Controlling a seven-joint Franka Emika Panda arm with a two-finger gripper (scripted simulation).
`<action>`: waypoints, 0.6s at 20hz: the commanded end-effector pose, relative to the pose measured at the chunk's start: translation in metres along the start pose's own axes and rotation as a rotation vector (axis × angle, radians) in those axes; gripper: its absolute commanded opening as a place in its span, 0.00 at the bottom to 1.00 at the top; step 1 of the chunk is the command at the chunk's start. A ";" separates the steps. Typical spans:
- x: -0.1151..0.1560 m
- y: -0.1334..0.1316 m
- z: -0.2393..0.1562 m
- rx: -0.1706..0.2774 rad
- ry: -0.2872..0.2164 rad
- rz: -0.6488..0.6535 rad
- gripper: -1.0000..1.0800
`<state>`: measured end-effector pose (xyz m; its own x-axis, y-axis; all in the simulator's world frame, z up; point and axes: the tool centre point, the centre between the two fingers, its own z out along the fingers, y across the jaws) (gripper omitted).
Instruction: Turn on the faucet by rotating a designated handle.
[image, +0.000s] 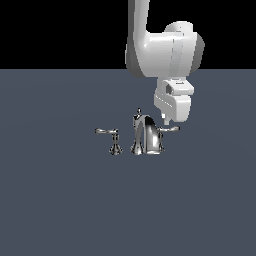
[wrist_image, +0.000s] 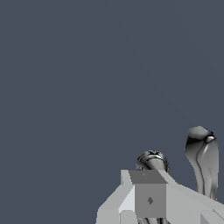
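- Progress: approach looked still under way, rotation not evident. The gripper (image: 166, 121) hung just above the handle (image: 170, 129), a slim chrome lever on the exterior view's right of the faucet (image: 146, 136). Only one fingertip showed below the hand, and it did not yet appear to touch the lever.
- Gripper state: cannot tell. The exterior view showed the hand side-on; the wrist view showed only grey gripper body (wrist_image: 148, 199), with no clear gap or pinch visible.
- No water was rendered, so on or off could not be read directly. Judged: the turn itself was still to do.
- Location: the faucet stood on the dark grey worktop (image: 60, 200), roughly mid-scene, below and to the left of the arm's wrist in the exterior view. The arched spout (image: 150, 134) sat at centre with a small knob finial (image: 139, 110) above it.
- Handle orientation: long axis near horizontal, running outward from the spout towards the exterior view's right, tip slightly upturned. Almost no pedestal showed beneath it.
- The other lever (image: 106, 131) sat on the exterior view's left on a flared pedestal (image: 115, 147), pointing the opposite way, well apart from the gripper.
- Wrist view: a ringed chrome part (wrist_image: 152, 160) just beyond the gripper body and a curved chrome piece (wrist_image: 202, 157) beside it; which faucet parts these were was unclear.
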<state>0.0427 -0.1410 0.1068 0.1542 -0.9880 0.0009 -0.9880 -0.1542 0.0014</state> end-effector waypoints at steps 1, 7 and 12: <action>0.008 -0.002 0.007 0.001 0.001 0.031 0.00; 0.015 -0.003 0.014 0.001 0.000 0.060 0.00; 0.015 -0.003 0.013 0.001 -0.001 0.058 0.00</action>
<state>0.0481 -0.1550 0.0940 0.0968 -0.9953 0.0002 -0.9953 -0.0968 0.0002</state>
